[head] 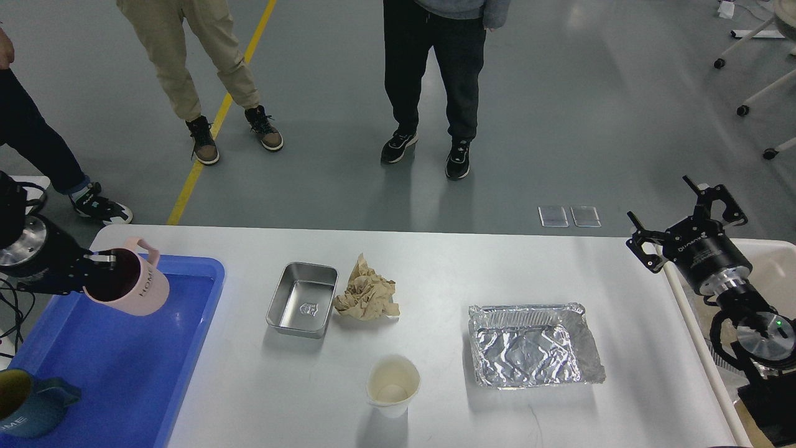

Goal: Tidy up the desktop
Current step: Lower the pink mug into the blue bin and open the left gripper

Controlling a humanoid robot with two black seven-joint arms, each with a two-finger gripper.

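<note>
My left gripper (93, 266) grips pink mug (127, 285) over blue tray (193, 311) at bench (448, 261) left edge; right gripper (687, 233) open, idle. Risk: tilted mug slips w/ early release.

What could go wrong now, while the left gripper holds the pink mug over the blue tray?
1. The left gripper seems to pinch only the rim of the tilted pink mug, so it may slip and drop onto the blue tray.
2. Set down tilted, the mug may tip over.
3. A blue mug already stands in the tray's near corner; placing too close may knock it.
</note>
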